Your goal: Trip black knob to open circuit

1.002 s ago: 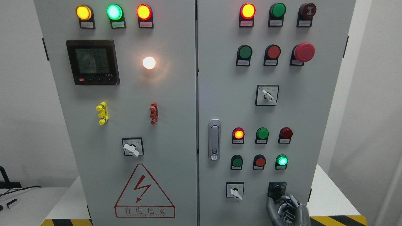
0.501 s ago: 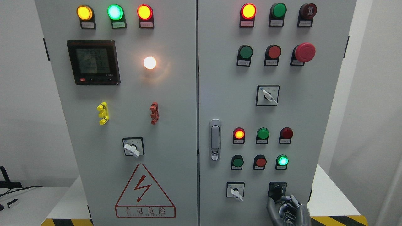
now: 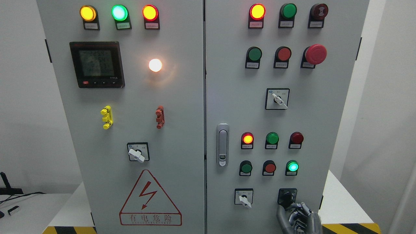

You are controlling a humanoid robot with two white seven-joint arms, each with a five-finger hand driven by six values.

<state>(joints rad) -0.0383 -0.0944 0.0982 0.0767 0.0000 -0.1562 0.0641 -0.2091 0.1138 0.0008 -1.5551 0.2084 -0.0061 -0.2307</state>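
A: Status on black knob [image 3: 287, 197]?

B: Sits at lower right of the grey metal cabinet [image 3: 227, 81], in a square black bezel, just right of a white-lever selector switch [image 3: 243, 197]. Knob is dark, glossy, small lever shape.

A: Hand?

B: I see my right hand [image 3: 297, 216] coming up from the bottom edge, right of centre. Grey metallic fingers [image 3: 282, 214], jointed and curled, tips at the knob's lower edge. Touching it, as far as I can tell; can't tell if it's a real grip.

A: Anything else near it?

B: Lit green round lamp [image 3: 292, 166] just above the knob. Red mushroom button [image 3: 315, 54] higher up, well apart. Smooth painted panel face, matte.
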